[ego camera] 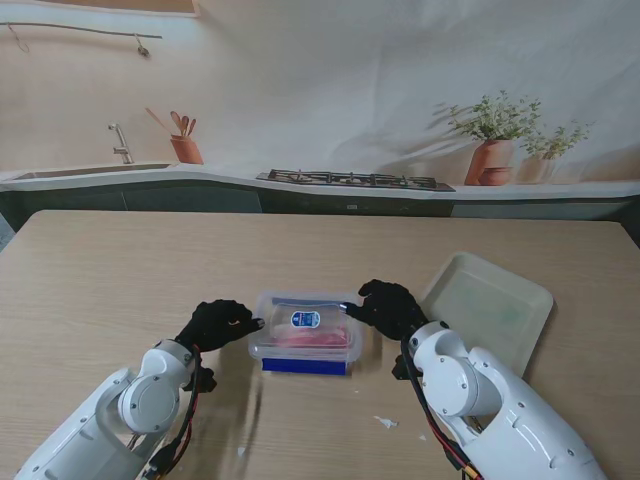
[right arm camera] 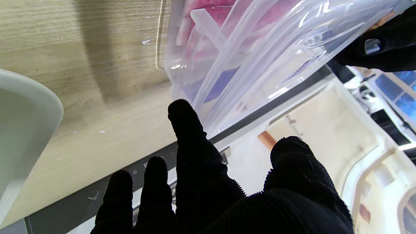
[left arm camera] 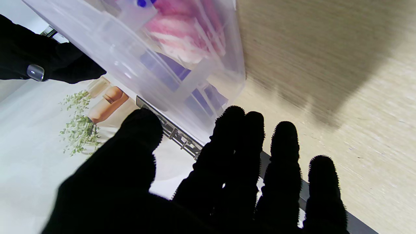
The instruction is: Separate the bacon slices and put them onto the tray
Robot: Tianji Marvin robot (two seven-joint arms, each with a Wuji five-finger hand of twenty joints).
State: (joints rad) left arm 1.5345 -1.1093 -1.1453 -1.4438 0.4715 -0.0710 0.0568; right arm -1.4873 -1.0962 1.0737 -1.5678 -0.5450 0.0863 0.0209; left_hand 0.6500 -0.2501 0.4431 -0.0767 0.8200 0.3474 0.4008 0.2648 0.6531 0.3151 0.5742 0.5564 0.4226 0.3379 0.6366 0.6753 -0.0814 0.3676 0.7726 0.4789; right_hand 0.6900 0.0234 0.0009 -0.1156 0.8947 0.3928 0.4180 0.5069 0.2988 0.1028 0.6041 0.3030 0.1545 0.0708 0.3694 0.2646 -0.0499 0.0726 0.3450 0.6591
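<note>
The left robot hand (ego camera: 220, 324) is resting at the left end of the clear lidded box (ego camera: 305, 332), fingers spread and holding nothing, fingertips (left arm camera: 232, 113) just beside its wall. The right robot hand (ego camera: 388, 307) is mirroring it at the right end, also spread and empty, one finger (right arm camera: 182, 112) near the lid's rim. The bacon slices (left arm camera: 188, 39) are lying pink inside the closed box, which is sitting on the table (ego camera: 120, 280). The tray (ego camera: 490, 305) is waiting well to the right. Judging from this, the lid is coming first: one hand should be bracing the box down while the other is lifting the rim evenly, so the box is not sliding or tipping.
</note>
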